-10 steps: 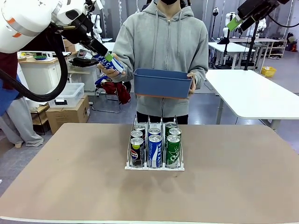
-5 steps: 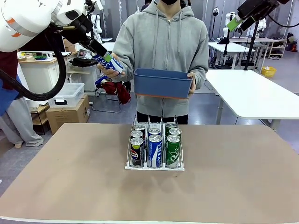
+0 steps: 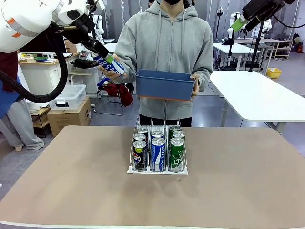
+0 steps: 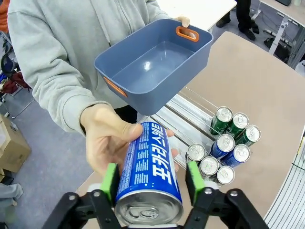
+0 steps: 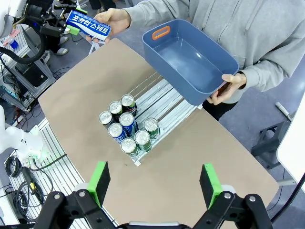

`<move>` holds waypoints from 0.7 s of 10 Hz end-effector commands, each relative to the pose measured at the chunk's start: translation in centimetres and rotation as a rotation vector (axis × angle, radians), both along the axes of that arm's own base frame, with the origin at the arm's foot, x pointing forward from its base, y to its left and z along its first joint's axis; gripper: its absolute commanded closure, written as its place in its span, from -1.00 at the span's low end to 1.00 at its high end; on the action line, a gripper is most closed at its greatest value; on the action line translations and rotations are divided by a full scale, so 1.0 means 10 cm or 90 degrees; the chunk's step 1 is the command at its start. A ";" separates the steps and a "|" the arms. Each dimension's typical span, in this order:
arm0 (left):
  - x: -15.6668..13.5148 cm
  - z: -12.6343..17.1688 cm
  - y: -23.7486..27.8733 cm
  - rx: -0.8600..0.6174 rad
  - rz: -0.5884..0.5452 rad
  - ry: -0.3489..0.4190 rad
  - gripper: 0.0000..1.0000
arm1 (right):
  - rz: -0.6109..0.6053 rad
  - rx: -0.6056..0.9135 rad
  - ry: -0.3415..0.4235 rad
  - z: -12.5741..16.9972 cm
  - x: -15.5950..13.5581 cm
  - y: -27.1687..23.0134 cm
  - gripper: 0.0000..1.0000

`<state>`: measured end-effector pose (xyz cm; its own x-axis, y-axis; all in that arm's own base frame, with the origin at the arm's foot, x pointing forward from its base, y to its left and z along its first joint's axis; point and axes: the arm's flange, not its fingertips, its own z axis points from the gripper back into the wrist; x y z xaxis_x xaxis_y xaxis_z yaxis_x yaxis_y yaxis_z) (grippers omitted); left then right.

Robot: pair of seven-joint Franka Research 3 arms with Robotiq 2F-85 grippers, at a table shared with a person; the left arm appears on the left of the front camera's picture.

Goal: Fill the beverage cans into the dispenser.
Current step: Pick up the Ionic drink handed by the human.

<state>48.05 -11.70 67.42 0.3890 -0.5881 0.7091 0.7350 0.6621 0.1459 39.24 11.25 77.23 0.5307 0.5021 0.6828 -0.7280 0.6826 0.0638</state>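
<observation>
Left claw (image 4: 151, 183) pinched on the blue-and-white Pocari Sweat can (image 4: 150, 169), green pads pressed against opposite sides of its body close to the silver top. Held high above the table's far left edge, well apart from the metal dispenser (image 3: 157, 151) lying lower and toward the middle of the table (image 3: 228, 191). Can's long axis aligned with the claw's own fingers, base end pointing away toward the person, whose hand (image 4: 108, 138) cupped that far end, seemingly in contact, though hard to tell whether gripping or merely supporting. Other hand (image 3: 195, 87) kept on the empty blue bin (image 3: 165, 85) over the rack's back. Dispenser lanes running front to back, with Pepsi cans (image 3: 139, 153) in one outer lane, Pocari in the middle, green cans (image 3: 177, 151) in the other outer lane, all bunched at the robot's end; rear stretch of each lane bare in the left wrist view. Likely needed next: clearing the hand, then swinging the can down and rightward to the open rear of the middle lane. Right claw (image 5: 155, 186) spread wide, empty, hanging high over the table, farther from the can than the left.
</observation>
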 end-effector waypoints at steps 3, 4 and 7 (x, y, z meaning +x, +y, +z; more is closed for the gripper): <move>0.03 0.01 0.00 0.001 0.014 0.004 1.00 | -0.002 -0.004 0.001 0.00 0.00 0.00 -1.00; 0.03 0.02 0.00 -0.002 0.016 0.006 1.00 | -0.002 -0.004 0.001 0.00 0.00 0.00 -1.00; 0.04 0.03 -0.01 0.004 0.021 0.011 1.00 | -0.002 -0.004 0.001 0.00 0.00 0.00 -1.00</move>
